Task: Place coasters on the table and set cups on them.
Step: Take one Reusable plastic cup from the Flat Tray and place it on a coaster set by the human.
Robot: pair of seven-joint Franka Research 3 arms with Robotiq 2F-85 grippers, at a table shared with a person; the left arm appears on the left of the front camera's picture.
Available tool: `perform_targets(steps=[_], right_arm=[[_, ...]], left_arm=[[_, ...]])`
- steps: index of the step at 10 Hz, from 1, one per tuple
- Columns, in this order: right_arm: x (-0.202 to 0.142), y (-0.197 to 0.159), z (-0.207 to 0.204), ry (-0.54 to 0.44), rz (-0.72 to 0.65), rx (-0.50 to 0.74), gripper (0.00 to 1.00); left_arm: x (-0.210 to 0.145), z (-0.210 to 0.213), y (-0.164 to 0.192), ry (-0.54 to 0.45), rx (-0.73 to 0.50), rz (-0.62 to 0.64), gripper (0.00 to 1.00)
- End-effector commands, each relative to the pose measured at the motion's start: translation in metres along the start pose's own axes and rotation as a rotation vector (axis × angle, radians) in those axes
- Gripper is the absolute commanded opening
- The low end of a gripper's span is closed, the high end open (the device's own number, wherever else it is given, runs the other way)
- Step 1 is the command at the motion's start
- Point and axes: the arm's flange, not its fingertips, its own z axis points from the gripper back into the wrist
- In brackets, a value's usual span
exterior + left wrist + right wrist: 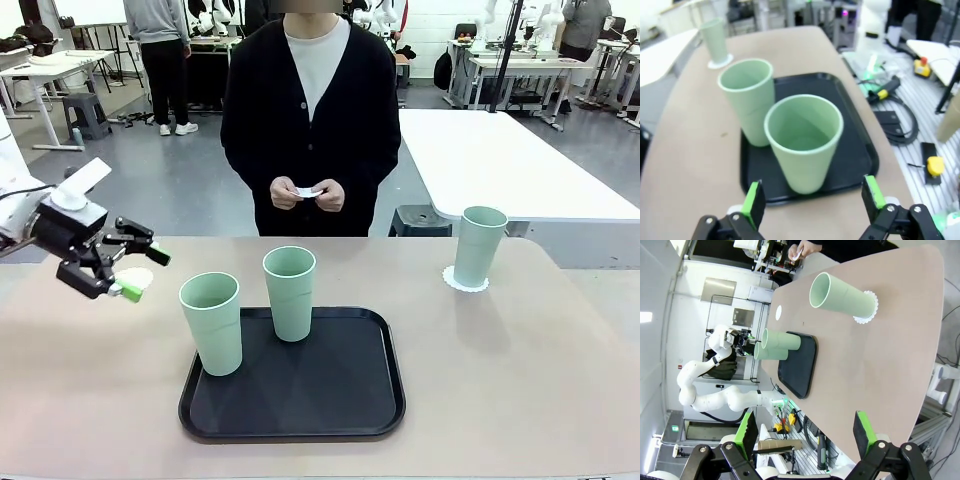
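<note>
While the person beyond the tray (300, 415) holds one coaster (309, 191) between both hands (285, 193), two cups stand upright on the tray: one cup (212, 322) at its left edge, the other (290, 292) at its back middle. The third cup (479, 245) stands well to the right of the tray, toward the far side, upright on a coaster (466, 285) whose scalloped edge shows around its base. Another coaster (138, 280) lies flat on the table (520, 380) left of the tray, nothing on it, partly hidden by the left gripper (143, 274). That left gripper hovers above the table left of the tray, jaws spread wide, nothing between them. In its wrist view the green pads (754, 200) stand short of the nearer tray cup (802, 140) without touching it. The right gripper (805, 432) is released too, fingers wide apart and empty. It hangs beyond the table's edge, well away from the tray (797, 365).
</note>
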Motion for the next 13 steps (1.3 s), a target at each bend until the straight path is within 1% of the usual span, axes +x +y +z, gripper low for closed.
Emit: perform_targets(steps=[1,2,3,4,6,8,9,13], right_arm=[[0.002,0.002,-0.001,-0.011,-0.003,0.007,1.0],[0.002,0.002,-0.001,-0.011,-0.003,0.007,1.0],[0.002,0.002,-0.001,-0.011,-0.003,0.007,1.0],[0.002,0.002,-0.001,-0.011,-0.003,0.007,1.0],[0.002,0.002,-0.001,-0.011,-0.003,0.007,1.0],[0.002,0.002,-0.001,-0.011,-0.003,0.007,1.0],[0.002,0.002,-0.001,-0.011,-0.003,0.007,1.0],[0.002,0.002,-0.001,-0.011,-0.003,0.007,1.0]], left_arm=[[-0.021,-0.011,0.013,-0.006,-0.049,-0.037,1.0],[-0.029,-0.022,0.016,-0.019,-0.025,-0.072,1.0],[-0.039,-0.025,0.014,-0.025,0.002,-0.081,1.0],[-0.049,-0.025,0.015,-0.04,0.004,-0.084,1.0],[-0.055,-0.029,0.018,-0.07,0.006,-0.095,1.0],[-0.069,-0.038,0.02,-0.105,0.066,-0.123,1.0],[-0.072,-0.043,0.023,-0.128,0.077,-0.14,1.0],[-0.071,-0.055,0.033,-0.146,0.049,-0.122,1.0]])
